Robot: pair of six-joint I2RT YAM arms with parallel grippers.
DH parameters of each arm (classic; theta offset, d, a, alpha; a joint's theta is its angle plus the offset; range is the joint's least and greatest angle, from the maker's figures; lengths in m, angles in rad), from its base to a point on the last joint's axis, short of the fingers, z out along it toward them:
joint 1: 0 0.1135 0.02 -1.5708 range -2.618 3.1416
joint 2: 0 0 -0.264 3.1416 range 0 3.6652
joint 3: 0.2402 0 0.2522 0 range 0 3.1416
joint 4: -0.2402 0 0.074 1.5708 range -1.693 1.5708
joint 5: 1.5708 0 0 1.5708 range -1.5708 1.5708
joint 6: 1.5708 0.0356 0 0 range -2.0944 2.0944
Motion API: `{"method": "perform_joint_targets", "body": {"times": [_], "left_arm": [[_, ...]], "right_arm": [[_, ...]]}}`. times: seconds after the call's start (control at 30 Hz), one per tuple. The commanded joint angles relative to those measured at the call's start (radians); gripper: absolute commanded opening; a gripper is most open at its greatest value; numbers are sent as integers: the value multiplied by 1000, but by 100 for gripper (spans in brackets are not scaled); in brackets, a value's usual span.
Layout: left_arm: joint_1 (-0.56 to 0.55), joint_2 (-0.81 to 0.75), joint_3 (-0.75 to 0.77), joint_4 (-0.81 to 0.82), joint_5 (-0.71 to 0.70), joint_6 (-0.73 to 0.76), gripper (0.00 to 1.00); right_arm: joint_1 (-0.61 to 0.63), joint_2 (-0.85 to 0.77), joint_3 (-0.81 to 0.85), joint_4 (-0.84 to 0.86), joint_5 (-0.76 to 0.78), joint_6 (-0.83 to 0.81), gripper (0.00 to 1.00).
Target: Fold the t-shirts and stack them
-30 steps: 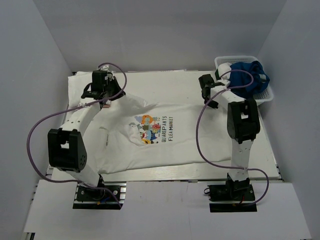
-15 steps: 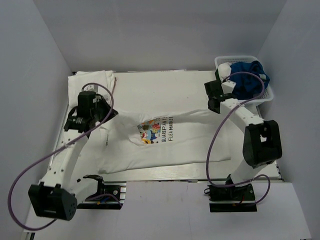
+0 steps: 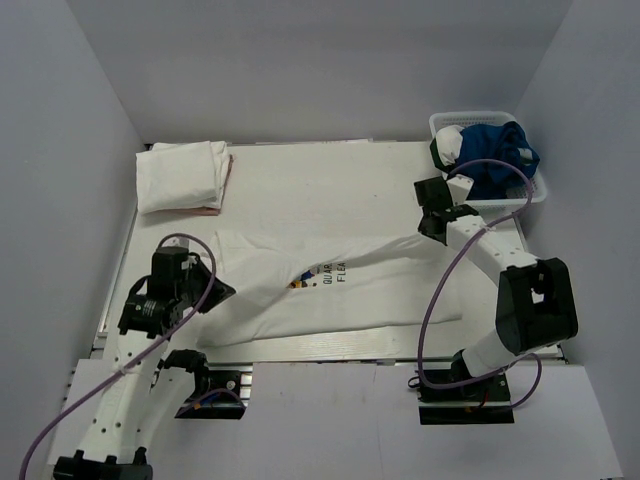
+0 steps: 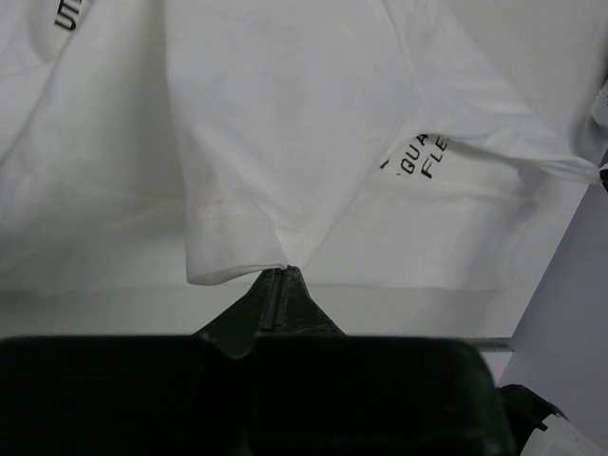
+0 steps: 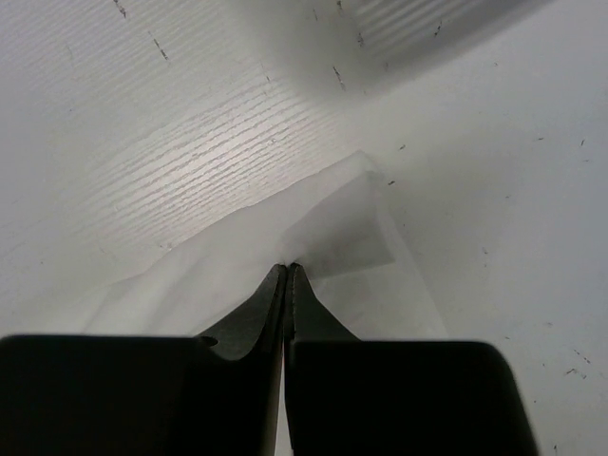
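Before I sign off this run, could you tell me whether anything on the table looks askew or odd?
The printed t-shirt lies askew: it is stretched into a slanted, bunched fold between the left tool and the right tool, half hiding its print. The folded stack at the far-left corner looks tidy.

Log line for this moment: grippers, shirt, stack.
left gripper: shut on printed t-shirt | right gripper: shut on printed t-shirt | shirt: stretched diagonally, print half hidden | folded t-shirt: far left

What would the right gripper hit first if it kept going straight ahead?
The shirt corner pinched in the right gripper; just past it, probably the table, though depth is unclear.
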Motion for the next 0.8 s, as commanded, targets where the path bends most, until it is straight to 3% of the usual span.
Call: {"method": "perform_joint_targets", "body": {"times": [0.0, 0.4, 0.47, 0.5, 0.53, 0.57, 0.6, 0.63, 0.7, 0.77], "left_arm": [[-4, -47, -49, -79, 17, -55, 0], [-4, -86, -108, -226, 29, -105, 0], [-4, -75, -108, -247, 40, -105, 18], [-4, -75, -88, -269, 40, -105, 25], [-4, -61, -76, -284, 40, -105, 46], [-4, -61, -62, -298, 52, -105, 62], [-4, -49, -28, -307, 63, -84, 66], [-4, -29, -7, -335, 44, -73, 73], [-4, -11, 72, -344, 11, -55, 100], [-4, 34, 137, -311, -17, -33, 100]], "right_arm": [[-1, -55, -27, 29, -3, 7, 0], [-4, -125, -154, 17, -17, 65, 0], [-6, -135, -176, -11, 1, 104, 1], [-10, -138, -191, -43, 29, 140, 13], [-9, -139, -198, -74, 41, 168, 34], [-10, -147, -211, -89, 64, 183, 63], [-15, -152, -224, -120, 81, 206, 84], [-17, -156, -224, -156, 87, 225, 90], [-20, -181, -211, -196, 68, 237, 90], [-20, -214, -204, -203, 44, 225, 90]]}}
